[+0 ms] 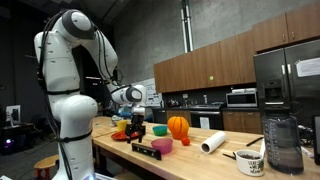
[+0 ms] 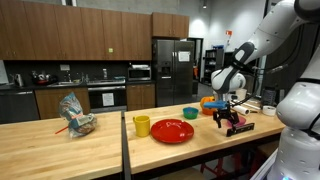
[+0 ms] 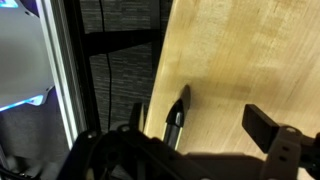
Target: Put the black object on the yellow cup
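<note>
Stretching across both exterior views, wooden table [image 2: 90, 145]. Hanging low over one end, gripper [image 2: 223, 119], jaws spread wide in the wrist view, nothing between. Resting mid-table, red plate [image 2: 172, 131]. Standing on its long narrow edge near the gripper by the table edge, black object [image 1: 146, 150]. Standing just beside the plate, well apart from the bar, yellow cup [image 2: 141, 126].

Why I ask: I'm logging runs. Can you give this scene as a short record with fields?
gripper: open, empty, over bare wood
black object: standing on its long narrow edge on the table, close to the gripper
yellow cup: upright, beside the red plate, nothing on it
task status: black object not yet picked up
</note>
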